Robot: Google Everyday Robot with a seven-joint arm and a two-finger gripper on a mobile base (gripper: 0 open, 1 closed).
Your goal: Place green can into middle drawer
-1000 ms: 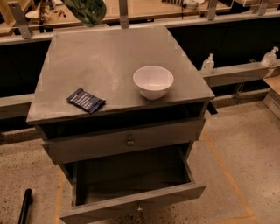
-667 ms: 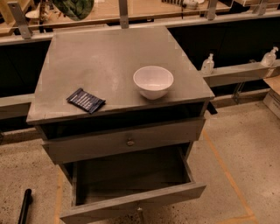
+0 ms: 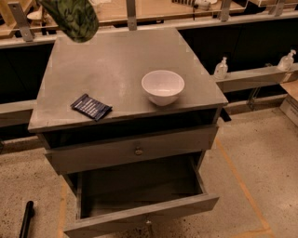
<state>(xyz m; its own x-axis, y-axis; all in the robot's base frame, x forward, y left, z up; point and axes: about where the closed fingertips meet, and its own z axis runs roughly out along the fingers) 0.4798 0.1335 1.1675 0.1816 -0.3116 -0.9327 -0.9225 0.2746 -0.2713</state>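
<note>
The green can (image 3: 72,18), mottled green, hangs in the air at the top left, above the back left corner of the grey cabinet top (image 3: 121,60). My gripper (image 3: 70,4) is out of view above the top edge and holds the can aloft. The middle drawer (image 3: 153,213) is pulled open at the bottom of the cabinet; its grey inside looks empty. It lies well below and in front of the can.
A white bowl (image 3: 163,87) and a dark blue packet (image 3: 91,107) sit on the cabinet top. The shut upper drawer front with a round knob (image 3: 138,151) is above the open drawer. A black bar (image 3: 25,218) shows at the bottom left. Two bottles (image 3: 220,69) stand on the right ledge.
The green can has moved left along the top edge and come lower into view. The drawer, bowl and packet have not moved.
</note>
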